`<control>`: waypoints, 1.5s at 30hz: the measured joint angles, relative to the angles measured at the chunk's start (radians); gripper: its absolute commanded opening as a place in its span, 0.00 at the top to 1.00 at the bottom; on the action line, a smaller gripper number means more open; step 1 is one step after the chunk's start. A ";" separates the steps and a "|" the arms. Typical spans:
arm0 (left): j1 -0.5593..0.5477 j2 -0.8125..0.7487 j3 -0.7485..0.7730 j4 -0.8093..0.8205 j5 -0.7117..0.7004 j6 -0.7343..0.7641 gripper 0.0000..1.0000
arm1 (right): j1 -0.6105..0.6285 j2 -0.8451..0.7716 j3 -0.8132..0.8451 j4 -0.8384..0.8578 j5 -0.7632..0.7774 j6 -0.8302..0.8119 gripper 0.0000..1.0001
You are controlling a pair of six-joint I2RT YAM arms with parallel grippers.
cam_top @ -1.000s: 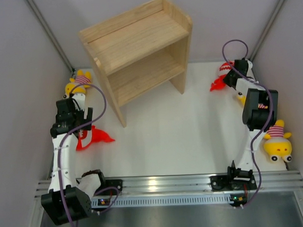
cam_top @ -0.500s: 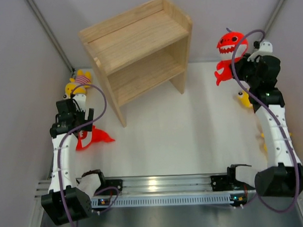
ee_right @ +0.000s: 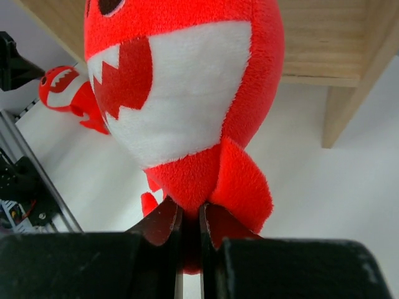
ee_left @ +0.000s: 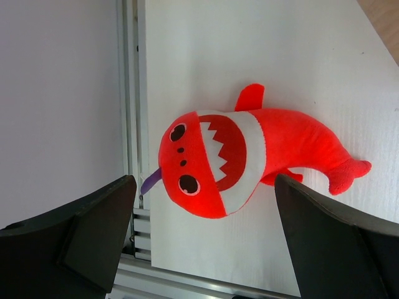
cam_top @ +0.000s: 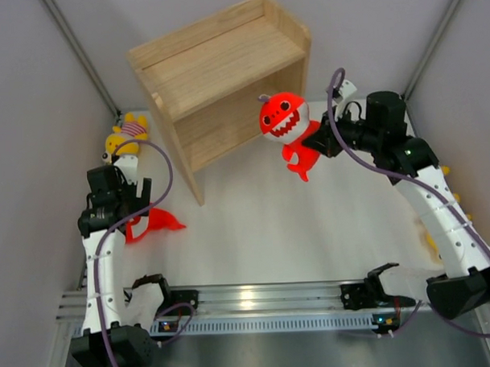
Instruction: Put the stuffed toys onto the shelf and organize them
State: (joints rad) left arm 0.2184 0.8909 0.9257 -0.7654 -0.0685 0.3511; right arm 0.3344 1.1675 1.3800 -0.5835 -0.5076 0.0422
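While in the right tool (ee_right: 190,217), red fish (ee_right: 187,93), gripped part hidden.

The right arm (cam_top: 439,213) hides most of what we take for a yellow toy (cam_top: 429,243). The left arm (cam_top: 107,211) covers the head of the lying fish (cam_top: 156,222); the crown of the held fish (ee_right: 187,93) is cropped.

top: overhead, whole scene | left wrist: down at table (ee_left: 280,50) | right wrist: toward shelf (ee_right: 324,37)
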 measured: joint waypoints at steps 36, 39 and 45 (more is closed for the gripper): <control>0.000 -0.055 -0.039 -0.022 0.013 0.015 0.01 | 0.075 0.507 0.123 0.350 0.314 0.232 0.32; 0.000 -0.055 -0.040 -0.022 0.019 0.015 0.01 | 0.083 0.471 0.066 0.384 0.323 0.243 0.45; 0.000 -0.055 -0.040 -0.022 0.027 0.015 0.01 | 0.085 0.462 0.051 0.433 0.317 0.266 0.96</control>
State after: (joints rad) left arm 0.2184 0.8356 0.8860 -0.7876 -0.0414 0.3664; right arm 0.4198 1.6299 1.4311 -0.1501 -0.1909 0.3077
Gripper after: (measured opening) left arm 0.990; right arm 0.127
